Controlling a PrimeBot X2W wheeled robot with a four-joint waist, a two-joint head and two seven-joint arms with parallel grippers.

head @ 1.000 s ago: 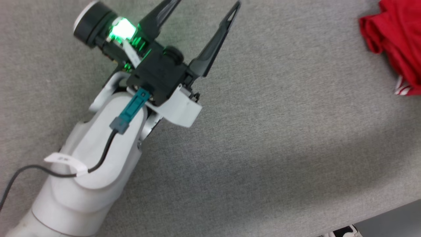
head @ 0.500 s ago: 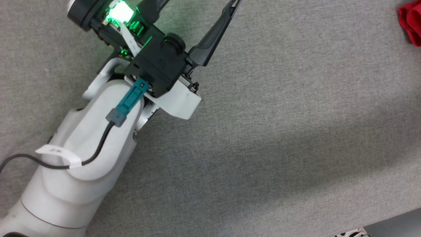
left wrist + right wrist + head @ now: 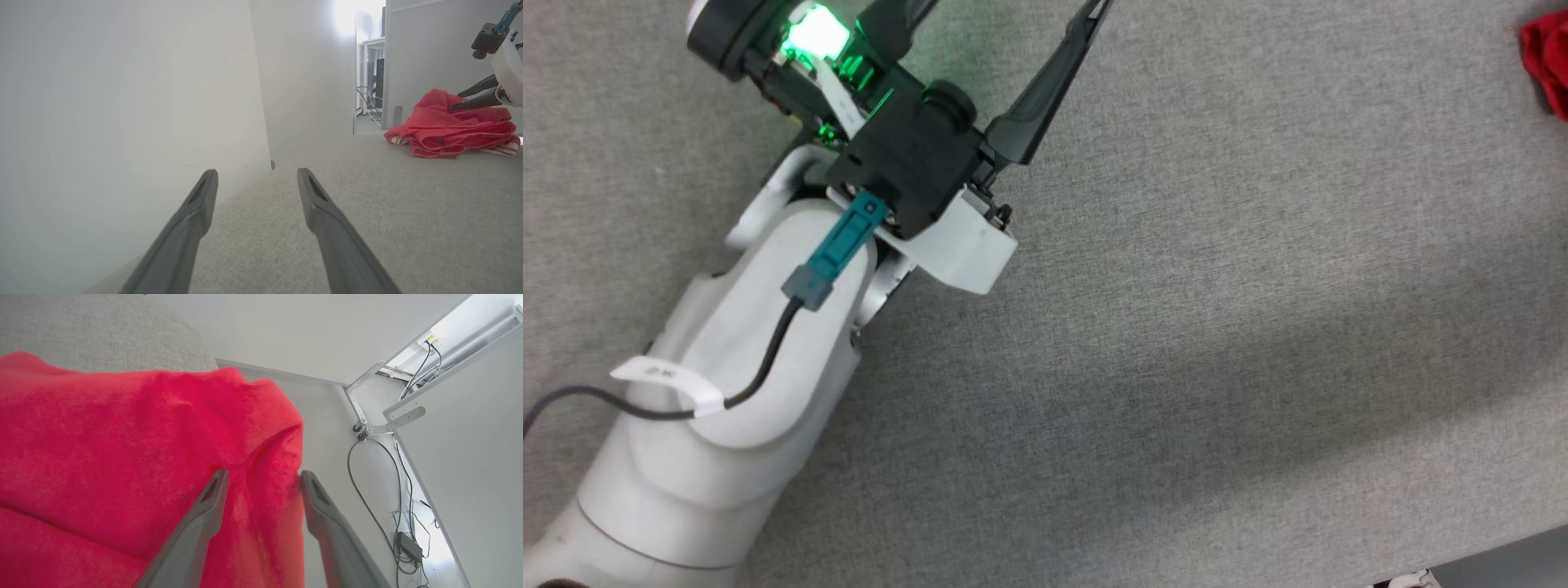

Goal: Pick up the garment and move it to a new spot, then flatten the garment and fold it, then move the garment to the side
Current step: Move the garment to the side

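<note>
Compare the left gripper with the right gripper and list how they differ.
The left gripper hovers over the bare grey surface with nothing between its fingers; the right gripper has a ridge of the red garment between its fingers. The left gripper is well away from the garment; the right gripper is right at it. Shared: both stand open, their long dark fingers spread about equally.

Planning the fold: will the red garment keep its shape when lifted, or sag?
Probably sags: the garment lies in soft, rumpled folds. Likely light: thin cloth. Cloth bunches inside the open right gripper, so probably pinches easily.
</note>
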